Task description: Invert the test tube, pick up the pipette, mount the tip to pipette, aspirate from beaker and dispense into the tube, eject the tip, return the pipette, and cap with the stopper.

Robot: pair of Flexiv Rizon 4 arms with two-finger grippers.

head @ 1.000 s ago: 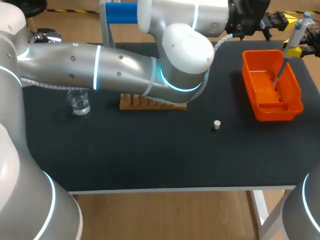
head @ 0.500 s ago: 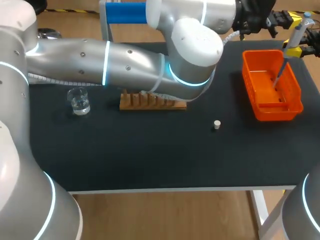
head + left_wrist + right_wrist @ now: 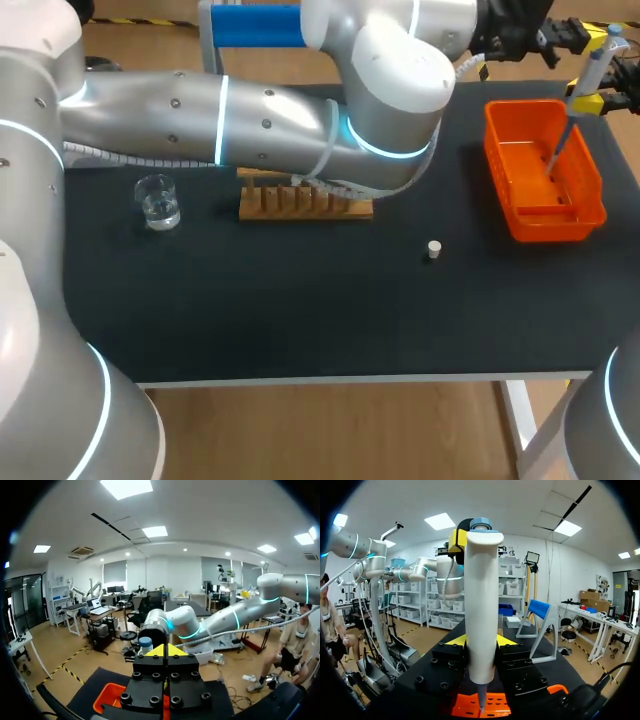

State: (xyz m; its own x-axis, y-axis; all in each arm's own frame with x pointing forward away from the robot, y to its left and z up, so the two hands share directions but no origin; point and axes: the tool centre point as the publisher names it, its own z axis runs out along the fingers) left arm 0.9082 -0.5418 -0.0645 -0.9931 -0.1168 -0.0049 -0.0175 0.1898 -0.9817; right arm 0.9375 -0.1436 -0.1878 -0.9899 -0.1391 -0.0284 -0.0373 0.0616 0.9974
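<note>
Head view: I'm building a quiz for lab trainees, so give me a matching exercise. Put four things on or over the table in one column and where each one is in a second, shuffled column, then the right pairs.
Things:
1. beaker
2. wooden rack
3. stopper
4. pipette

Places:
a. held upright over the orange bin
b. alone, nearest the front edge of the table
c. partly under the left arm
d. nearest the table's left edge

Pairs: 1-d, 2-c, 3-b, 4-a
</note>
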